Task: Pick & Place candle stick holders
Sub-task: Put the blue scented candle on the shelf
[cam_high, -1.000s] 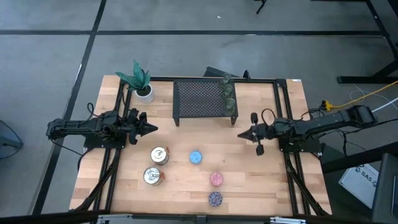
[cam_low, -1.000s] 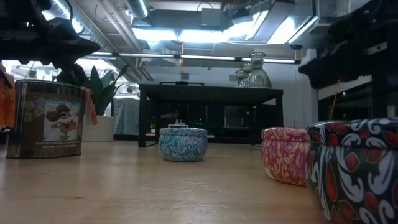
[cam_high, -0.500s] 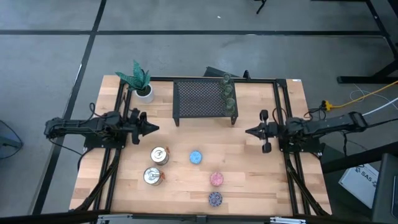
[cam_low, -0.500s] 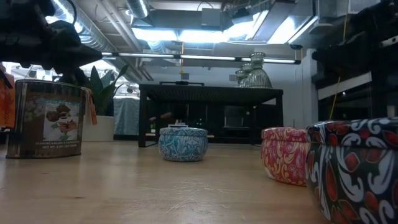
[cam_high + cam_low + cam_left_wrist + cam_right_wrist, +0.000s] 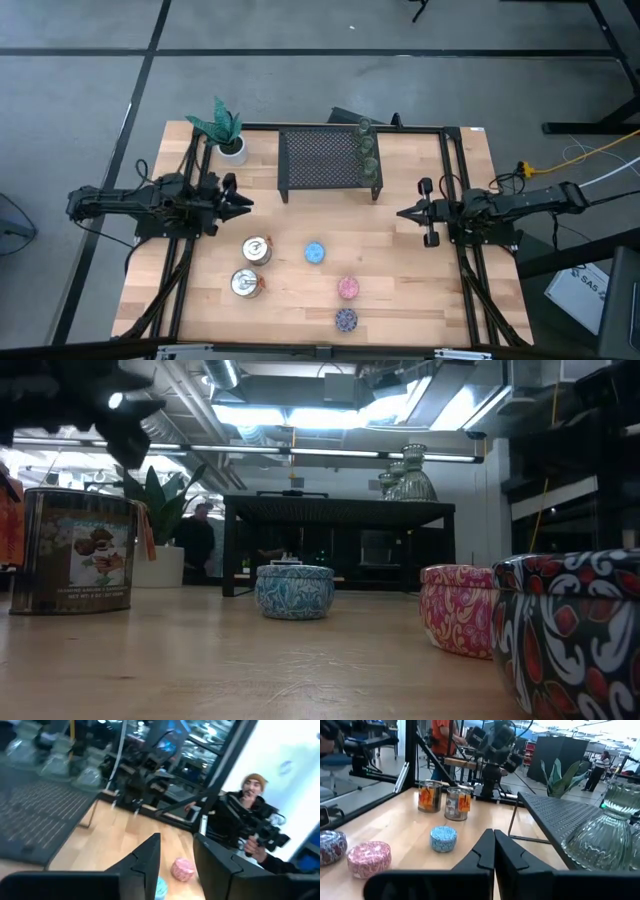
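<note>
Wooden desk (image 5: 400, 270) carries a black mesh rack (image 5: 322, 160) at its far centre; three green glass holders (image 5: 368, 152) stand on the rack's right end. Two silvery holders (image 5: 251, 266) sit near-left, the blue holder (image 5: 315, 253) at centre, the pink holder (image 5: 348, 288) and purple holder (image 5: 346, 320) nearer. The left gripper (image 5: 243, 203) hovers at left, jaws slightly apart, holding nothing. The right gripper (image 5: 402, 214) hovers at right, jaws closed and empty. A potted plant (image 5: 226, 130) stands far-left.

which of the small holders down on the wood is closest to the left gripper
The upper silvery holder with orange marks, just in front of the left gripper. The second silvery one, the blue, pink and purple holders lie farther off.
</note>
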You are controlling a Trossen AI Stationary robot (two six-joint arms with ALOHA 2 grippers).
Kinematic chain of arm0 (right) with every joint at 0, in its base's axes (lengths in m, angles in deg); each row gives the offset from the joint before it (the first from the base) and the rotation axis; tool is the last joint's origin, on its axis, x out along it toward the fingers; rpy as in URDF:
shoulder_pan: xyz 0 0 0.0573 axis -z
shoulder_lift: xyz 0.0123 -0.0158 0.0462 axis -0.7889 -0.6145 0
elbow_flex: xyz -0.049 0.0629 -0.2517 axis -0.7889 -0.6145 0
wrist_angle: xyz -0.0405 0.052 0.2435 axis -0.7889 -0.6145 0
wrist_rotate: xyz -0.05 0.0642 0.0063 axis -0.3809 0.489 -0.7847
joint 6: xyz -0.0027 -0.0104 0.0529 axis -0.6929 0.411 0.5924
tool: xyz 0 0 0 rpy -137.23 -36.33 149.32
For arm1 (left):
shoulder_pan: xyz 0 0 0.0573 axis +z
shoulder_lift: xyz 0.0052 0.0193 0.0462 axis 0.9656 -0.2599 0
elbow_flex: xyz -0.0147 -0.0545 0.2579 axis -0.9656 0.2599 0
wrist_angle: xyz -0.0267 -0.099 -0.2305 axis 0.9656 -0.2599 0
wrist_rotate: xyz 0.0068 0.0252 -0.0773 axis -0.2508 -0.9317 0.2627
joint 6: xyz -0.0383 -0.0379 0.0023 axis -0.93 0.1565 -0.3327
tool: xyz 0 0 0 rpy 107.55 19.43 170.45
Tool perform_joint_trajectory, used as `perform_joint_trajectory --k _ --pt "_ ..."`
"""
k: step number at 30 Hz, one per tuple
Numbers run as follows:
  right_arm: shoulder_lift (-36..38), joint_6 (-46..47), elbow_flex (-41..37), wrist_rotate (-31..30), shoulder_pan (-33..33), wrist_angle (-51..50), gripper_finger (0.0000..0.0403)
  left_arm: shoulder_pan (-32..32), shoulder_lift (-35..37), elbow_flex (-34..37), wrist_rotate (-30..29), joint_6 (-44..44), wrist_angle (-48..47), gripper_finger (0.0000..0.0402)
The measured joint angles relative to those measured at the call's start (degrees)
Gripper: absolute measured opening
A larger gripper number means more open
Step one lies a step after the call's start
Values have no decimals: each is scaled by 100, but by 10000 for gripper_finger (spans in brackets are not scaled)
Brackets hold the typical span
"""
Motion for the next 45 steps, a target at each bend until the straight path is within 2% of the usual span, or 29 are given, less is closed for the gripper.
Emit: perform_joint_trajectory --k 7,15,22,27,37,43,45 --pt "-1 -182 2 -2 0 -50 3 -181 -968 -502 130 933 -46 134" --pt "-12 765 4 -4 0 -437 3 -647 -2671 -1408 -104 2134 -129 169" --pt "-12 234 10 -4 2 -620 3 -897 -4187 -2501 -789 2993 -760 197" --pt "-12 80 10 -10 2 -890 3 -1125 -5088 -3084 -859 3098 -942 209" --pt "-12 -157 10 -15 2 -890 3 -1472 -6098 -3724 -1458 3787 -1075 212" --pt "-23 -144 10 -6 2 -890 3 -1513 -6526 -4168 -1534 3690 -1486 212" --pt "-23 -133 10 -2 2 -888 3 -1546 -6707 -4351 -1724 3601 -1665 212"
